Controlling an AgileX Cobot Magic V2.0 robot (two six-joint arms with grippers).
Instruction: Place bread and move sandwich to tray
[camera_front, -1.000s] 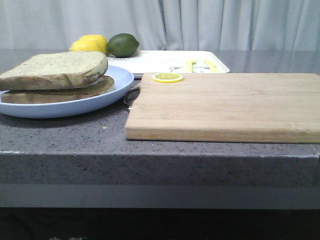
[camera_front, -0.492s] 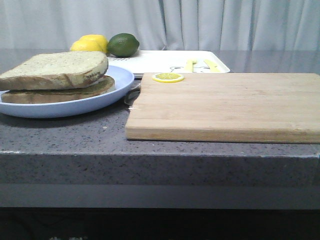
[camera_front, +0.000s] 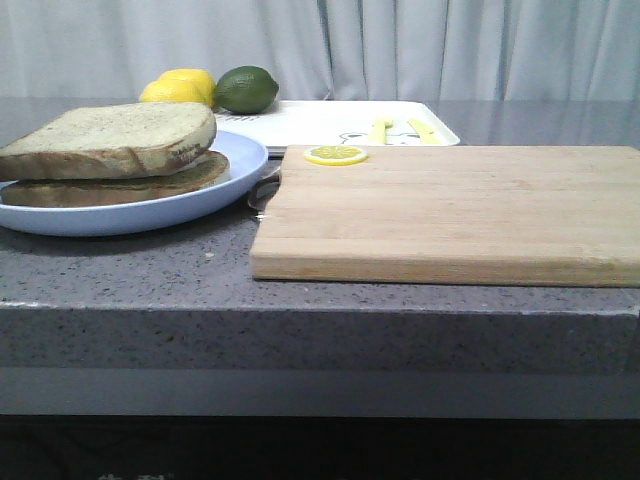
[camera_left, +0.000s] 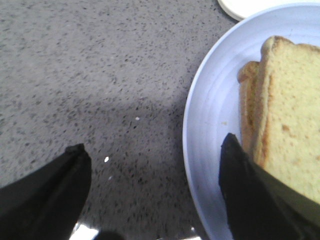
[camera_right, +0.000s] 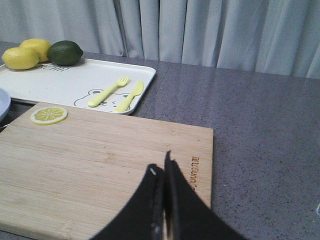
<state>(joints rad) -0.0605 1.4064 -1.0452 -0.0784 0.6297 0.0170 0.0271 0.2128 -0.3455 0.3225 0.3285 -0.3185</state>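
The sandwich (camera_front: 120, 165) lies on a round light-blue plate (camera_front: 150, 212) at the left: the thick pale bread (camera_front: 110, 140) rests on a flatter, darker slice, and the egg between them is almost hidden. The white tray (camera_front: 320, 122) with yellow cutlery shapes (camera_right: 117, 92) lies behind the plate and the board. My left gripper (camera_left: 153, 142) is open and empty, low over the plate's rim (camera_left: 205, 125), one finger over the plate beside the bread (camera_left: 290, 125), the other over the counter. My right gripper (camera_right: 161, 162) is shut and empty above the wooden cutting board (camera_right: 90, 160). Neither gripper shows in the front view.
The cutting board (camera_front: 450, 210) fills the right front of the grey counter, with a lemon slice (camera_front: 335, 155) at its far left corner. Two lemons (camera_front: 180, 88) and an avocado (camera_front: 245, 88) sit on the tray's far left end. A grey curtain hangs behind.
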